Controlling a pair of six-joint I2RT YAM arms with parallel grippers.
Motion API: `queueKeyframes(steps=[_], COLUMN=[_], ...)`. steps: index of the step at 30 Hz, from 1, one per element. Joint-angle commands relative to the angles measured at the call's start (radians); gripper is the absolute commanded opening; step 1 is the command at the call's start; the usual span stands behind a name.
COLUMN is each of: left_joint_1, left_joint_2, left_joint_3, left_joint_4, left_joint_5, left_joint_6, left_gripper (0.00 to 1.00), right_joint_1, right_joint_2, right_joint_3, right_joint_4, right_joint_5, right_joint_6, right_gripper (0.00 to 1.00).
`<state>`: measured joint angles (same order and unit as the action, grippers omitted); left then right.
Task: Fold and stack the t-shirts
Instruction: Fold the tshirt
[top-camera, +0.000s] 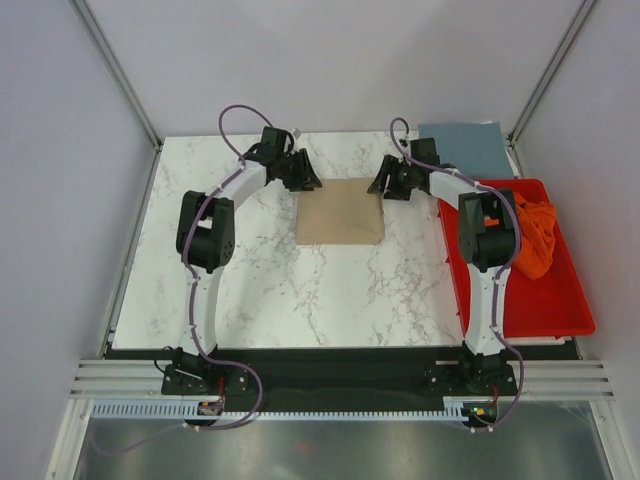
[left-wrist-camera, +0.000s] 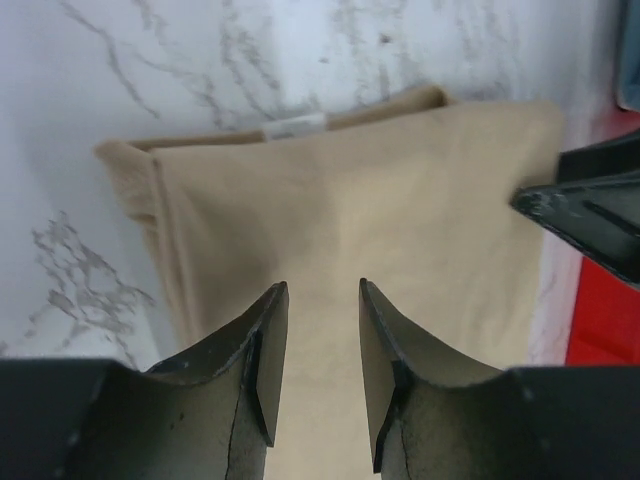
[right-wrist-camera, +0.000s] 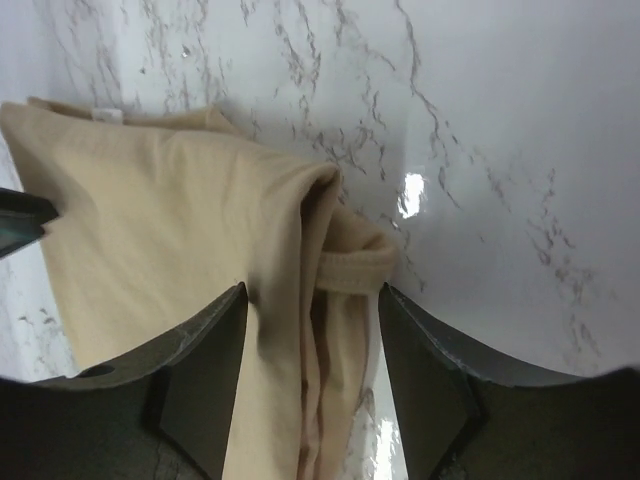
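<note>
Marble table (top-camera: 300, 290): tan t-shirt (top-camera: 340, 212) folded between left tool (left-wrist-camera: 320, 290) and right tool (right-wrist-camera: 312, 290), both open (nothing pinched). Best to lift straight up, sparing the folds.

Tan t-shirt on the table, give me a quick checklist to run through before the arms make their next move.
1. Tan t-shirt folded into a flat rectangle: ok.
2. Left jaws open, nothing pinched: ok.
3. Right jaws clear of cloth: not ok, they straddle the shirt's folded edge.
4. Blue-grey t-shirt folded flat, ready to stack on: ok.
5. Orange t-shirt folded: not ok, it lies crumpled in the red tray.
</note>
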<state>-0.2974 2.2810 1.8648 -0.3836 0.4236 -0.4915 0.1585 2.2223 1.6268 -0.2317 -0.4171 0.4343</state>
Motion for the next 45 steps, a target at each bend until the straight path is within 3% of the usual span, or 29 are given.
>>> queueKeyframes(steps=[1,6,8,10,13,15,16,17,23,26,32,35,45], left_joint_1=[0.038,0.066,0.087,0.102,0.115,0.121,0.127,0.130,0.142,0.142,0.132,0.110,0.070], left_joint_2=[0.095,0.147,0.166,0.192,0.195,0.180,0.148,0.124,-0.162,-0.280,-0.365,-0.376,-0.304], left_joint_3=[0.074,0.085,0.091,0.112,0.131,0.134,0.131,0.123,-0.070,-0.261,-0.531,-0.595,-0.610], left_joint_4=[-0.001,-0.003,0.000,0.000,-0.001,0.000,-0.001,-0.001,-0.001,-0.001,0.020,0.057,0.068], left_joint_5=[-0.042,-0.131,-0.109,-0.077,0.012,0.102,0.128,0.167,0.086,0.046,0.098,0.112,0.072], left_joint_6=[0.024,0.028,0.007,-0.005,-0.022,-0.024,-0.019,-0.016,0.045,0.065,0.090,0.093,0.082], left_gripper=[0.42,0.43,0.43,0.43,0.43,0.43,0.44,0.44,0.47,0.50,0.50,0.50,0.50], right_joint_1=[-0.014,-0.040,-0.045,-0.047,-0.047,-0.048,-0.048,-0.048,-0.037,-0.008,0.024,0.033,0.065], right_joint_2=[0.043,0.088,0.103,0.106,0.100,0.083,0.062,0.048,-0.104,-0.188,-0.300,-0.309,-0.263], right_joint_3=[0.053,0.018,0.013,0.012,0.013,0.021,0.030,0.033,-0.011,-0.080,-0.257,-0.306,-0.363], right_joint_4=[0.072,0.166,0.181,0.195,0.198,0.195,0.171,0.152,0.009,-0.055,-0.064,-0.070,-0.052], right_joint_5=[0.040,-0.011,-0.020,-0.040,-0.046,-0.069,-0.071,-0.068,-0.055,-0.049,-0.083,-0.083,-0.088], right_joint_6=[0.032,0.075,0.080,0.083,0.086,0.083,0.078,0.073,0.058,0.006,-0.100,-0.135,-0.210], right_gripper=[0.63,0.30,0.21,0.18,0.19,0.33,0.46,0.49,0.63,0.67,0.57,0.54,0.50])
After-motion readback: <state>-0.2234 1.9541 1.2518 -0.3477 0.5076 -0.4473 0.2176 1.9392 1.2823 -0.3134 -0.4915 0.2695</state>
